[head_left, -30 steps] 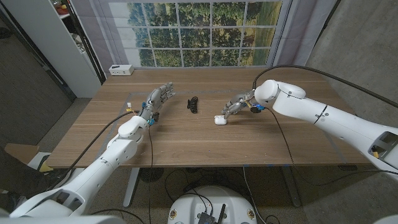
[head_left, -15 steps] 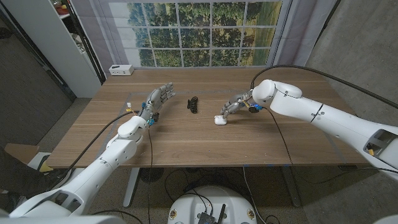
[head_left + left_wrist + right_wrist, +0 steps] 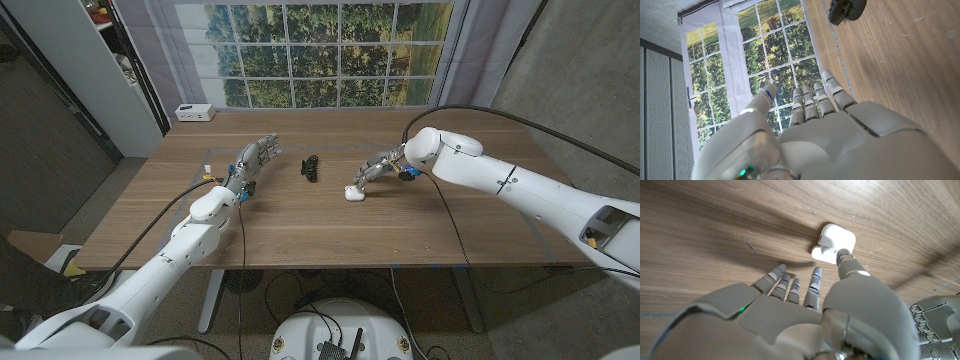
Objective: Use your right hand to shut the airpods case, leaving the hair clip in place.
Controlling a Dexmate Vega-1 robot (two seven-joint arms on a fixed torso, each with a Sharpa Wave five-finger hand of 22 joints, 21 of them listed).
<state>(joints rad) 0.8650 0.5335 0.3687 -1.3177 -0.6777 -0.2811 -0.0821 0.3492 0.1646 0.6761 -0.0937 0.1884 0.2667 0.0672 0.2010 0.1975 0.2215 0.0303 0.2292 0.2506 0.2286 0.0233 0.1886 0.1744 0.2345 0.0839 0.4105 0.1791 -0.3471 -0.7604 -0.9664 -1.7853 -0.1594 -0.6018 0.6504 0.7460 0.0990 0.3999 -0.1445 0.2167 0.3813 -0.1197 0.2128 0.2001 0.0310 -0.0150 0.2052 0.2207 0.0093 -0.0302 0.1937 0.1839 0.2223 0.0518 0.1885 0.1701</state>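
Airpods case: small white rounded plastic airpods case, on wooden table, lid still open, just ahead of right fingertips.
Right hand: robot's right hand close over case, fingers spread and loosely bent, grasping nothing; one fingertip at case edge, contact unclear.
Hair clip: small black hair clip, apart from case, between both hands.
Left hand: robot's left hand above table, fingers extended, released, empty.
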